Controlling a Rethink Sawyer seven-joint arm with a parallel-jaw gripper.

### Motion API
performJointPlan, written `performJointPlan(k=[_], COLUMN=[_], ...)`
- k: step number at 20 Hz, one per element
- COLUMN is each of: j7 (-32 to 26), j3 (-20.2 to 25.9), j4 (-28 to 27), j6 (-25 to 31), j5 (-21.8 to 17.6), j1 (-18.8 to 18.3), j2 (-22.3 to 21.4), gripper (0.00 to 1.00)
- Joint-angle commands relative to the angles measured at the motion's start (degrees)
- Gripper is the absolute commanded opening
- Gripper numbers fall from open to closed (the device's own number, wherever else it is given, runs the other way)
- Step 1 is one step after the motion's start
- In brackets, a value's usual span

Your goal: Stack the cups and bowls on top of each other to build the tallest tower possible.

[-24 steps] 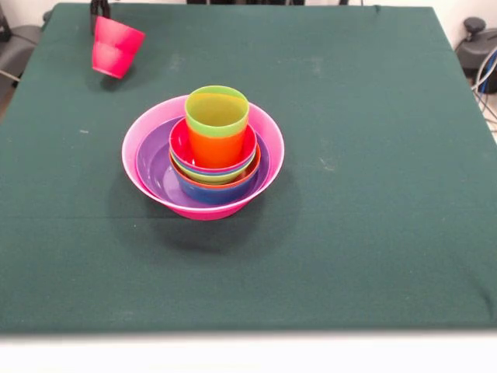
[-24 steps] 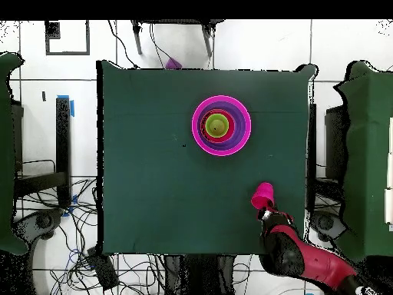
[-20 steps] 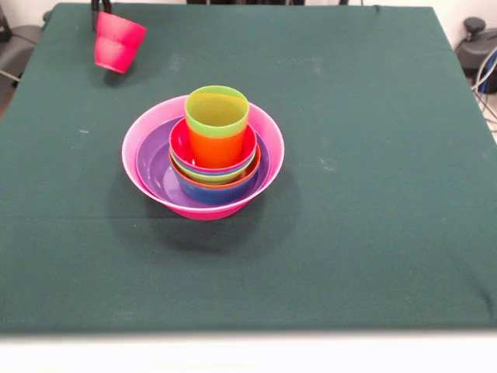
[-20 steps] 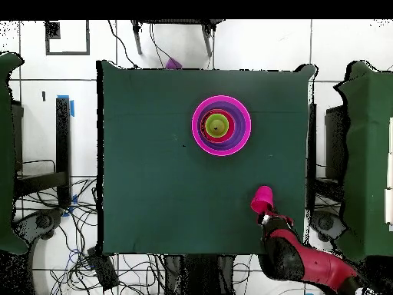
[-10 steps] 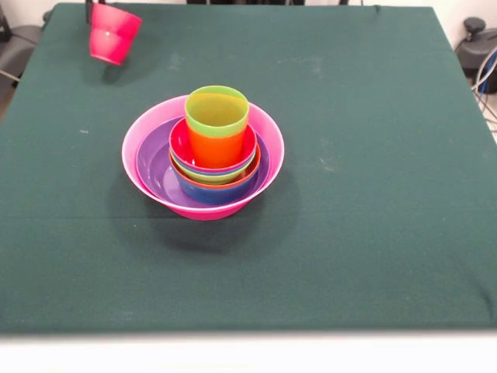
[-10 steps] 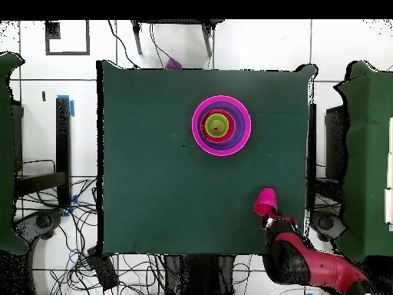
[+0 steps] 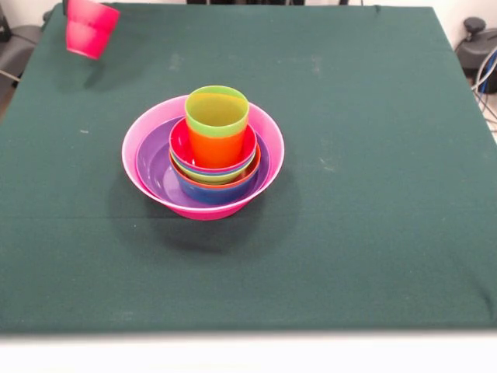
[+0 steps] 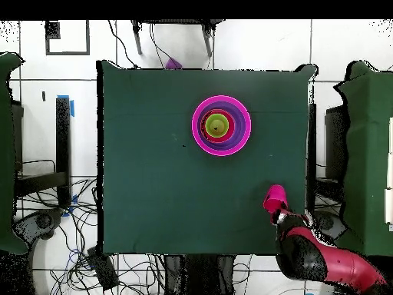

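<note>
My gripper (image 8: 278, 213) is clamped on the red-pink cup (image 7: 90, 28), holding it tilted and lifted off the table (image 7: 373, 116). In the front view the cup sits at the top-left corner, about 10 o'clock from the tower (image 7: 203, 155) and well apart from it. Only a dark sliver of the gripper shows there, at the cup's upper edge. In the overhead view the cup (image 8: 273, 198) is about 5 o'clock from the tower (image 8: 221, 125), near the table's right edge, with my red and black arm (image 8: 326, 265) coming in from the bottom-right corner behind it.

The tower stands a little left of the table's centre in the front view. Its base is the big pink bowl (image 7: 141, 140), with the purple bowl (image 7: 155, 167) nested inside. Above that come dark blue, orange, lime green and red-pink bowl rims, stacked tight. The orange cup (image 7: 217, 148) stands upright in the top bowl, and the lime green cup (image 7: 216, 113) is nested in it, rim highest. I can't make out a light blue bowl in the stack.

The green cloth around the tower carries nothing else.
</note>
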Motion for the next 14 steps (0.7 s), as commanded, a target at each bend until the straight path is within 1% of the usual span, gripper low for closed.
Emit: performJointPlan(k=[1,3,5,8,14], j7=[-3.17,-3.86,-4.24,-5.05,-7.1], j3=[13.23,16.49,18.68,20.35,22.61], j4=[1.9,2.29,2.4,1.75,0.17], j6=[12.92,16.24,18.95,22.69,29.29], j5=[5.02,7.9,10.54,13.45,16.9], j1=[-0.87,-2.65,-3.55,-3.34,-3.08], j2=[-0.25,0.41,0.23,-1.27,-5.09], gripper=[0.0,0.0,0.0,0.0,0.0])
